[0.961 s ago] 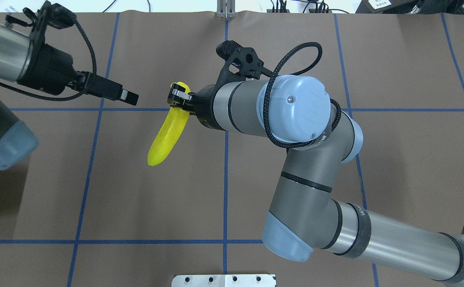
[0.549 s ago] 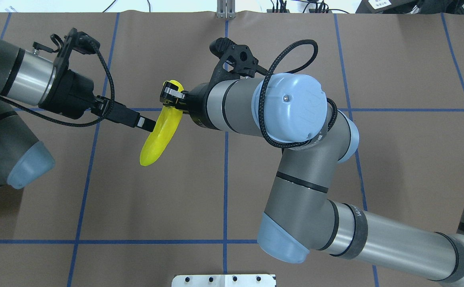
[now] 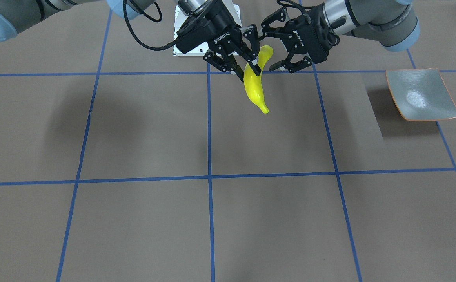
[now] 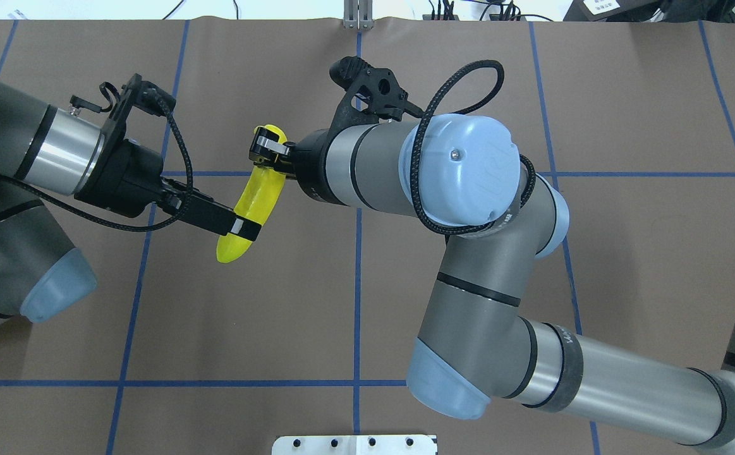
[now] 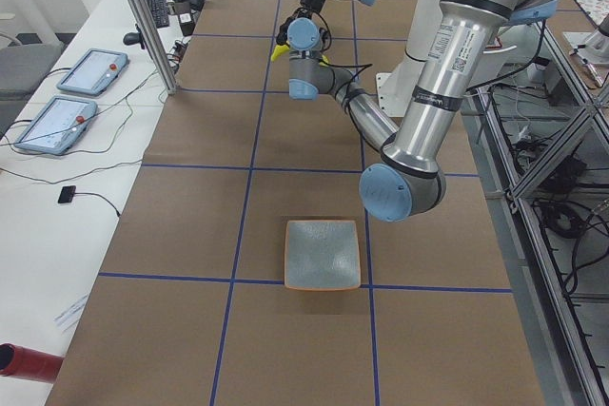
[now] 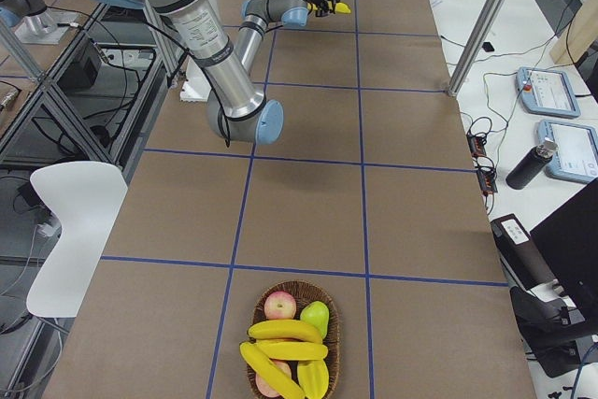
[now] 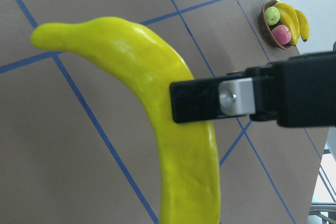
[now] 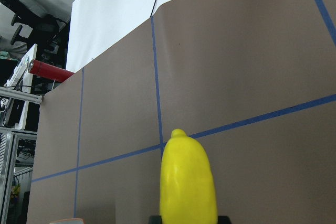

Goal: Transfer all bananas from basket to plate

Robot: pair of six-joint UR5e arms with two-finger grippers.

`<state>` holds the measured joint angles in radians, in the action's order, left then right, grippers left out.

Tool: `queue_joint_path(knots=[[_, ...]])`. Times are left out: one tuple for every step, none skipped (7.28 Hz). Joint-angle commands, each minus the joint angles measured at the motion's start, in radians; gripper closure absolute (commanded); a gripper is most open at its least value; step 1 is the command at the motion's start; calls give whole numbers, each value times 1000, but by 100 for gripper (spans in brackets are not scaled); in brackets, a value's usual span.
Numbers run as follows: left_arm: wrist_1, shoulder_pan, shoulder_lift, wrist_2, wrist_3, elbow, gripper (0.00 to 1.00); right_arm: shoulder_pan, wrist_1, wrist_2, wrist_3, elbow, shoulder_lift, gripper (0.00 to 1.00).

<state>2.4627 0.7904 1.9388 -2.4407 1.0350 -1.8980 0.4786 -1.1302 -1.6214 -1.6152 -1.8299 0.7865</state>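
Observation:
A bright yellow banana [image 4: 255, 202] hangs in the air over the table's middle, with my right gripper [image 4: 270, 151] shut on it near its far end. In the front-facing view my right gripper [image 3: 247, 69] clamps the banana [image 3: 254, 88]. My left gripper [image 3: 269, 50] stands open with its fingers on either side of the banana's other end. One left finger [image 7: 226, 98] crosses in front of the banana [image 7: 157, 77]. The plate [image 3: 422, 102] lies bare on my left. The basket [image 6: 254, 322] at the table's right end holds several bananas [image 6: 285, 331].
A red apple [image 6: 278, 306] and a green fruit [image 6: 318, 317] share the basket. A white mounting plate [image 4: 354, 444] sits at the table's near edge. A red cylinder [image 5: 24, 363] lies off the brown mat's corner. Blue tape lines grid the mat.
My left gripper has come in from the left and nearer, from clear of the banana to straddling its lower end. My right gripper has shifted slightly left with the banana.

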Motion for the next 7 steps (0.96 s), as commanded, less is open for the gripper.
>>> queue_joint_path(knots=[[1, -2, 2, 2, 0, -10, 90, 0, 1, 0, 1, -6, 2, 100], [1, -2, 2, 2, 0, -12, 100, 2, 1, 0, 5, -6, 2, 79], [1, -2, 0, 2, 0, -12, 100, 2, 1, 2, 14, -11, 0, 1], [-1, -2, -1, 2, 2, -12, 100, 14, 1, 2, 41, -38, 0, 0], [-1, -2, -6, 2, 22, -9, 100, 40, 1, -5, 44, -64, 6, 0], [-2, 0, -35, 0, 29, -9, 100, 64, -2, -17, 47, -68, 28, 0], [-4, 4, -103, -3, 25, -18, 100, 96, -3, -35, 87, -68, 74, 0]])
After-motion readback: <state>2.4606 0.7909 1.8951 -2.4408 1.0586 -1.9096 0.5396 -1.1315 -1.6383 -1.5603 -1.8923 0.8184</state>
